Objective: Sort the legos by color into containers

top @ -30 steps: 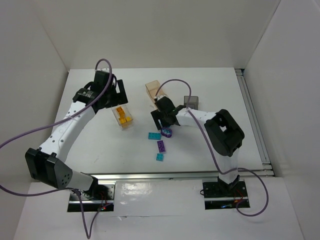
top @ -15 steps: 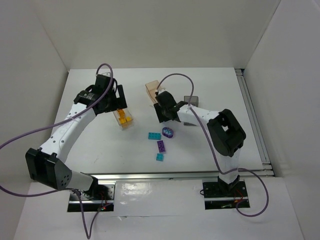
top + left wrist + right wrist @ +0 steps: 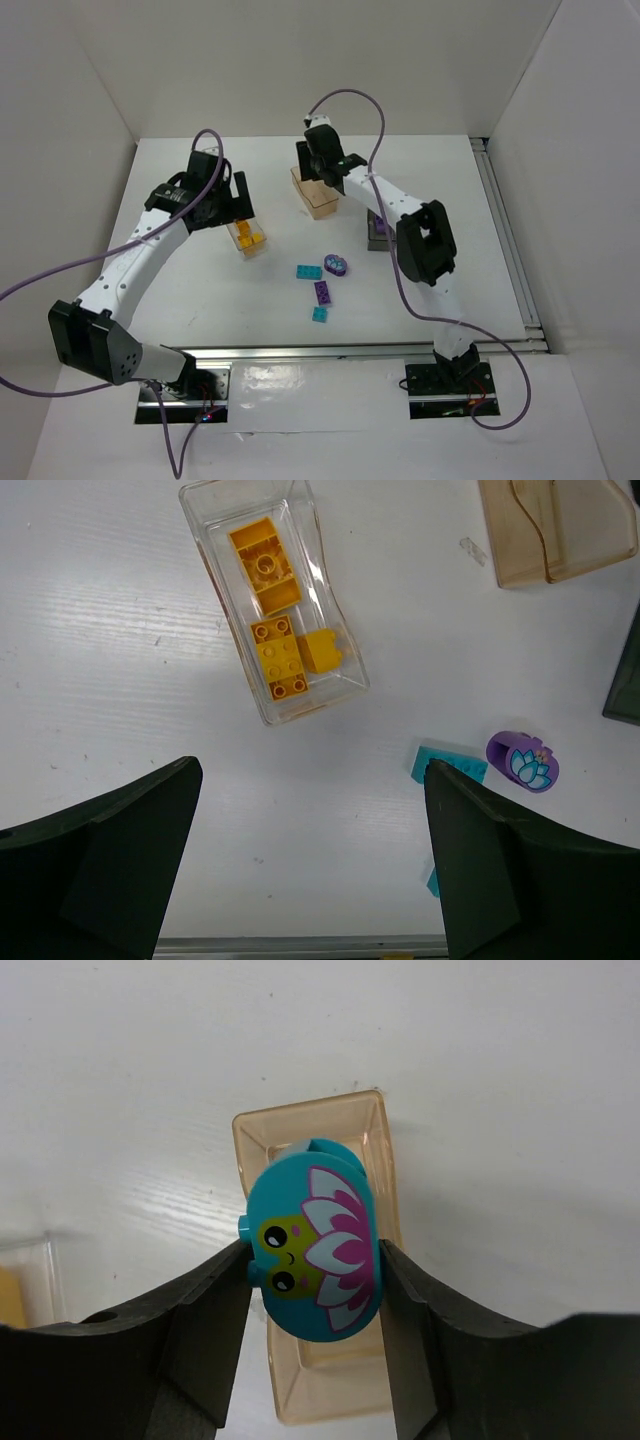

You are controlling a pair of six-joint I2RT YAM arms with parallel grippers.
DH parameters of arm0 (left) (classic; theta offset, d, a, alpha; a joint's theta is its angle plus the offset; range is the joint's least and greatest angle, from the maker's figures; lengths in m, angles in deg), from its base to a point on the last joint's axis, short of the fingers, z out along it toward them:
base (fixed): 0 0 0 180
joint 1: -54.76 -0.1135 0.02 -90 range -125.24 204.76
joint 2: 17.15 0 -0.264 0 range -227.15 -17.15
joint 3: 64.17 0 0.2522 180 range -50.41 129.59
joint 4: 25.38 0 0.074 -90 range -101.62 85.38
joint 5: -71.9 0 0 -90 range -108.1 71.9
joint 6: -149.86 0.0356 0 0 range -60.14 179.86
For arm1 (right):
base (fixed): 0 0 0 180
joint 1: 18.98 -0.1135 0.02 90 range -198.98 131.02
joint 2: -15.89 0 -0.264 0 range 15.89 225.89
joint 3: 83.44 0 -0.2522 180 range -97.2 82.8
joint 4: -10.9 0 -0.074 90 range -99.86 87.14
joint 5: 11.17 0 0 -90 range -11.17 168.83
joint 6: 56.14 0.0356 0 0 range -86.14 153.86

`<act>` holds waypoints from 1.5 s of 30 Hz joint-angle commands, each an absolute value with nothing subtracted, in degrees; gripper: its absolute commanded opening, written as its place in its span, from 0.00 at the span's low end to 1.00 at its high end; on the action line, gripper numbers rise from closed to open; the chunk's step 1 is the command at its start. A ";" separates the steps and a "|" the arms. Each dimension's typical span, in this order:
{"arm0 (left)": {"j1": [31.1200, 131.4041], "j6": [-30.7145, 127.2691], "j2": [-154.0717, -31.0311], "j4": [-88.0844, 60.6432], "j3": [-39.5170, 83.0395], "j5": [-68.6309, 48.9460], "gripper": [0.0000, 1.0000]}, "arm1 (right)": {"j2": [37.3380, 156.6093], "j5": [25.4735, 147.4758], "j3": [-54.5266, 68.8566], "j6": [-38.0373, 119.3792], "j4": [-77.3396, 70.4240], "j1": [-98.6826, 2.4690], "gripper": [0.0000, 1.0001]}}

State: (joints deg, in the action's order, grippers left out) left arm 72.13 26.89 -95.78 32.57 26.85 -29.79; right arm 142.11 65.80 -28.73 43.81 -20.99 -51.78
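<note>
Right gripper (image 3: 312, 1260) is clamping the teal oval lego (image 3: 312, 1280) — smiling lotus print — over the peach bin (image 3: 330, 1380) | left gripper (image 3: 310, 772) is gaping wide, holding nothing, clear bin (image 3: 340, 630) of yellow bricks (image 3: 278, 658) at its 12 o'clock.

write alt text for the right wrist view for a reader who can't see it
The right gripper pinches a teal oval lego, printed with a pink-and-white flower and a small face, over an open peach-orange bin on the white table. A corner of a clear bin shows at the left edge.
</note>
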 commanded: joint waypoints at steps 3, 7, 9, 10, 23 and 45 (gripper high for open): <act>71.64 27.60 -93.61 30.92 26.32 -27.51 1.00 | 150.28 65.91 -41.21 43.88 -25.45 -50.71 0.74; 71.64 27.60 -93.08 30.92 25.79 -27.51 1.00 | 142.39 63.63 -33.60 43.88 -20.03 -51.24 0.84; 71.64 27.60 -93.08 30.92 25.79 -28.20 1.00 | 133.81 63.01 -23.06 44.40 -16.94 -51.76 0.81; 71.64 27.60 -93.08 30.92 25.79 -28.21 1.00 | 130.97 63.54 -19.54 45.19 -15.01 -51.76 0.79; 71.64 27.60 -91.50 30.92 25.09 -27.60 1.00 | 113.00 70.75 11.26 37.74 -21.29 -63.97 0.77; 71.64 28.13 -93.17 30.92 25.09 -27.51 1.00 | 124.53 75.23 10.82 22.78 -21.85 -69.87 0.67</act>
